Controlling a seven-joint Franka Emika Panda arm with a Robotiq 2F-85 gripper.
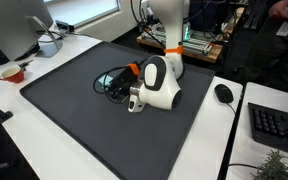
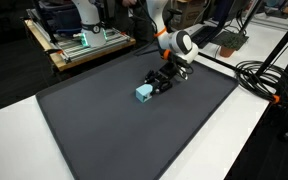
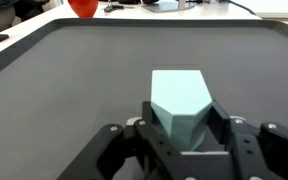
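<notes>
A light blue-green block (image 3: pixel 179 98) lies on the dark grey mat (image 3: pixel 64 90). In the wrist view my gripper (image 3: pixel 182 118) has a black finger pressed against each side of the block. In an exterior view the block (image 2: pixel 144 93) rests on the mat (image 2: pixel 104 130) at the tip of the gripper (image 2: pixel 154 86), with the arm reaching low from the far edge. In an exterior view the gripper (image 1: pixel 112 84) sits low over the mat (image 1: pixel 74 110) behind the white wrist, and the block is partly hidden there.
A red cup (image 1: pixel 12 73) and a monitor (image 1: pixel 14 25) stand on the white table beside the mat. A mouse (image 1: pixel 223 93) and a keyboard (image 1: pixel 279 125) lie at the other side. Thick cables (image 2: pixel 264 75) run past the mat's edge.
</notes>
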